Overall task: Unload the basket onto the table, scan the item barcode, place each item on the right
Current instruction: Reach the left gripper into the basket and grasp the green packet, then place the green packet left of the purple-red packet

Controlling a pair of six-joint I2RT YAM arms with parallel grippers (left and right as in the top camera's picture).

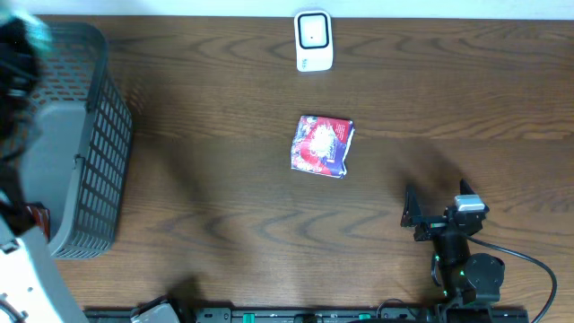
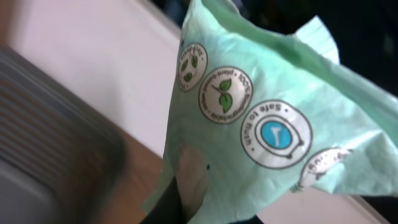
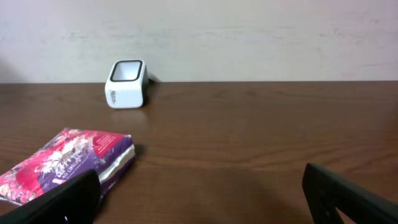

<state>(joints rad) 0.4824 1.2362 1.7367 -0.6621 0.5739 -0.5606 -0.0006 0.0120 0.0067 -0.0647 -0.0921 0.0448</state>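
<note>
Filling most of the left wrist view, the green packet is a soft, crumpled pouch printed with a row of round badges; one carries a leaf mark and another reads "Safe to flush" around a blue centre. The left gripper appears only as a dark shape at the packet's lower edge, with its fingers pressed together on the packet, so the packet hangs off the table. In the overhead view, a blurred patch of the same green shows at the far left corner, above the grey basket. The basket is a slatted plastic bin standing at the left end of the wooden table. The scanner is a small white unit with a dark window and stands near the far edge of the table at its middle, well apart from the green packet. A red-and-purple packet lies flat near the table's centre, on the near side of the scanner and not touching it. The right gripper sits low over the near right part of the table, facing the scanner. Its two dark fingers are spread wide with nothing between them, and the red-and-purple packet lies ahead and to its left
</note>
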